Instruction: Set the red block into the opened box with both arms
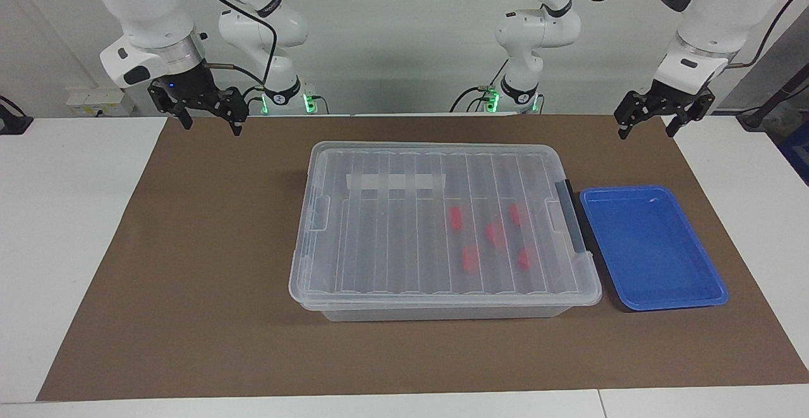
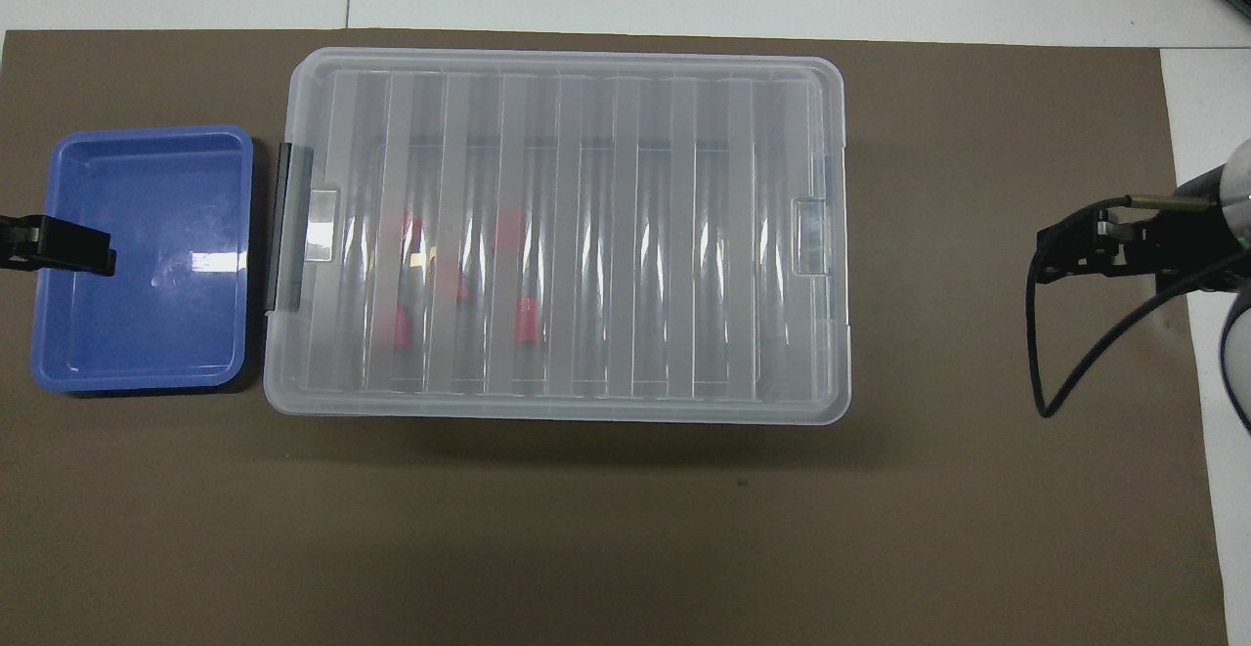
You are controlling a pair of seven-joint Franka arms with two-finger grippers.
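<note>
Five red blocks (image 1: 495, 233) lie inside the clear storage bin (image 1: 442, 228), its ribbed lid (image 1: 392, 247) on, so the task looks finished. The left gripper (image 1: 651, 124) and right gripper (image 1: 205, 117) hang open and empty above the mat's (image 1: 189, 279) corners, and the blue tray (image 1: 651, 247) beside the bin holds nothing.

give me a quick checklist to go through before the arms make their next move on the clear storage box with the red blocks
1. Ribbed see-through lid off the large clear plastic storage box: not ok, it sits on the box.
2. Small red plastic blocks in the box: ok, five show through the lid, toward the dark grey end handle.
3. Shallow blue plastic tray emptied: ok, nothing shows in it; it lies beside the handle end.
4. Left gripper free: ok, open, holding nothing, raised over the brown mat.
5. Right gripper free: ok, open, holding nothing, raised over the mat's corner.
6. Handle latch state: cannot tell.
</note>
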